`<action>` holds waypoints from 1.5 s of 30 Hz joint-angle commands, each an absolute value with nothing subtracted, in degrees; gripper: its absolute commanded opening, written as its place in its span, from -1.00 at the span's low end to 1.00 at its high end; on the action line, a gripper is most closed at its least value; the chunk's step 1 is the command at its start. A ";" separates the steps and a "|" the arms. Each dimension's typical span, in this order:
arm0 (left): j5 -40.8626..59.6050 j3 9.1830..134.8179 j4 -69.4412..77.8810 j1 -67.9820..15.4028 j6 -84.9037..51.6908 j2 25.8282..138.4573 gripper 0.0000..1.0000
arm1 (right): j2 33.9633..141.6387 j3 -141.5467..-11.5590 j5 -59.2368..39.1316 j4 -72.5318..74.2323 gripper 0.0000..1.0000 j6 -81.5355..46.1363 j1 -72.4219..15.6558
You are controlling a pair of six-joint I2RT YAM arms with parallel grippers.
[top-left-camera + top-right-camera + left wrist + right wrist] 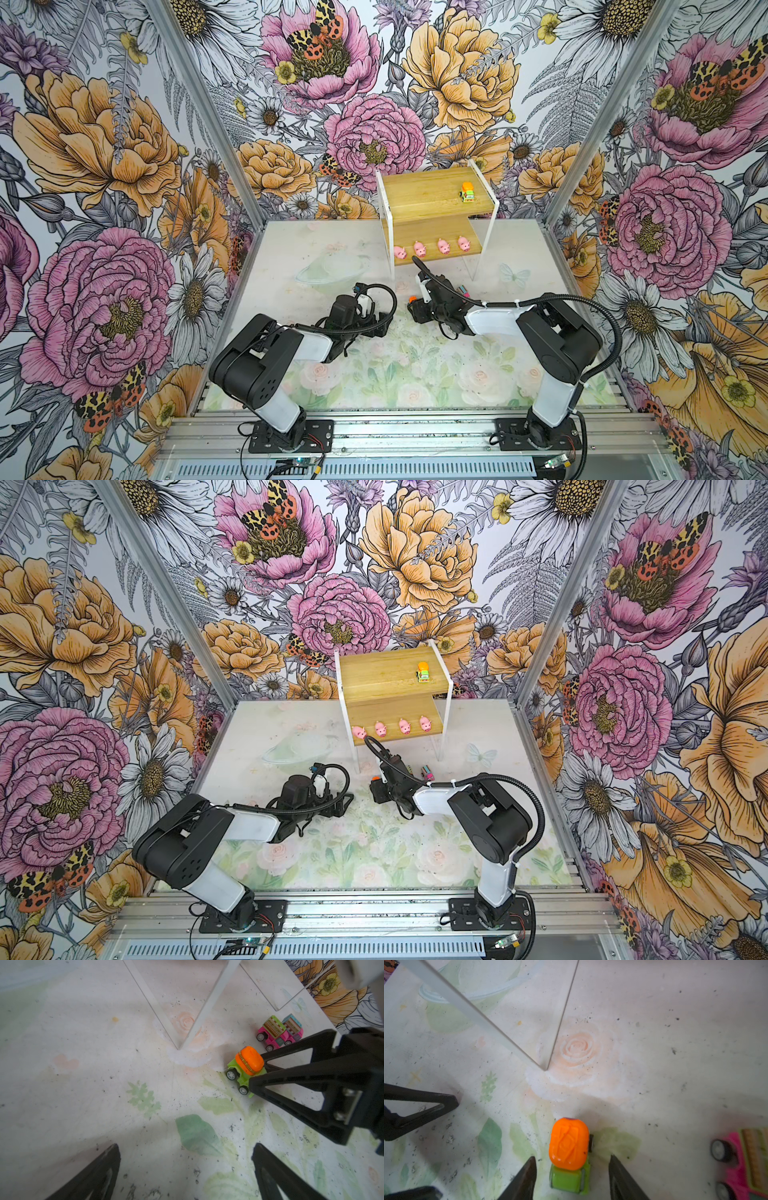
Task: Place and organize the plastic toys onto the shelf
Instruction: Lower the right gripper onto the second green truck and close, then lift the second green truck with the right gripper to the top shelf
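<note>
Left hand (pixel 186 1145): released, empty, low over the counter (pixel 374 365). Right hand (pixel 572 1157): released, jaws straddling the green truck (pixel 566 1145) on the counter, a gap on each side; no grip yet. Step in hand: picking this truck. Two pink trucks (pixel 272 1030) stand just beside it. Shelf (pixel 432 199): four pink pigs (pixel 444 246) in a row on the lower tier, second green truck (pixel 468 192) on the upper. Next move probably: clench, lift clear of the pigs, set down beside its twin.
</note>
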State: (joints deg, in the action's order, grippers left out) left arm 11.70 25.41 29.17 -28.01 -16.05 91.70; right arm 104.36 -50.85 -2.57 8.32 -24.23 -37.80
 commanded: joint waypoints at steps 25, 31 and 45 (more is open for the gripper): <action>12.13 24.08 30.15 -28.05 -15.38 91.31 0.98 | 98.84 -55.52 -3.21 -0.60 -0.62 -23.95 -39.69; 12.44 24.09 30.19 -28.08 -15.39 91.40 0.97 | 86.89 -58.57 -4.75 -12.17 -0.64 -24.79 -41.02; 13.41 24.70 30.15 -27.83 -15.42 91.31 0.97 | 82.18 -101.21 13.93 -46.54 -0.64 -17.17 -40.69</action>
